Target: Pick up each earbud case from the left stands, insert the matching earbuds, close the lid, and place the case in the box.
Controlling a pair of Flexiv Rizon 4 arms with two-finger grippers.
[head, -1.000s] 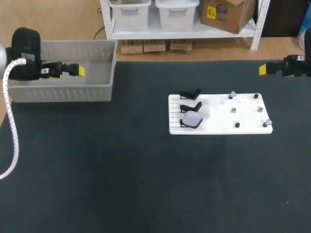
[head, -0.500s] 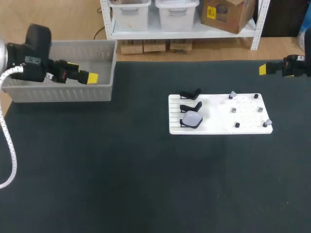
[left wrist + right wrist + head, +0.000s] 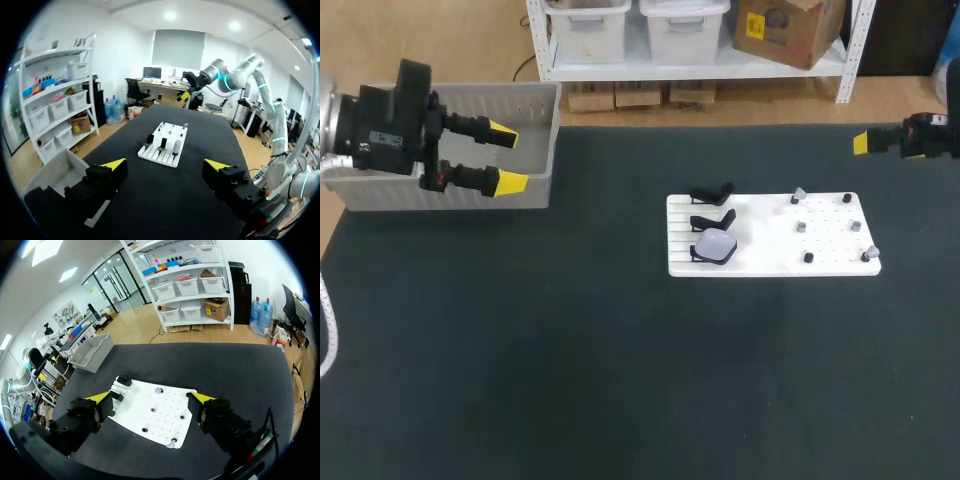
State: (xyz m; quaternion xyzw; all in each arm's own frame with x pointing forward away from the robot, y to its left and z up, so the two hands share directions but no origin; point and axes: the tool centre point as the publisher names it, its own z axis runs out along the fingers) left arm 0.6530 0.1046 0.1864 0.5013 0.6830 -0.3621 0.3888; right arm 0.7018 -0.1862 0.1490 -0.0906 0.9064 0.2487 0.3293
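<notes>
A white board (image 3: 760, 245) lies right of the table's middle. Three black stands line its left side; the nearest carries a pale lavender earbud case (image 3: 716, 244), the other two stands (image 3: 711, 193) are bare. Small grey earbuds (image 3: 801, 227) sit on pegs on its right half. My left gripper (image 3: 508, 158) hangs open and empty at the far left, just in front of the grey box (image 3: 380, 192). Its wrist view has the board (image 3: 159, 157) and case (image 3: 176, 147) well ahead of the left gripper (image 3: 165, 164). My right gripper (image 3: 151, 397) is open and empty over the board (image 3: 160, 412), and shows at the far right edge (image 3: 861, 143).
The grey box (image 3: 50, 172) stands at the table's back left corner, beside my left fingers. Dark tabletop stretches between the box and the board and across the whole front.
My left gripper has moved a little toward the right and turned, so both its fingers now show. The right arm has not moved.
</notes>
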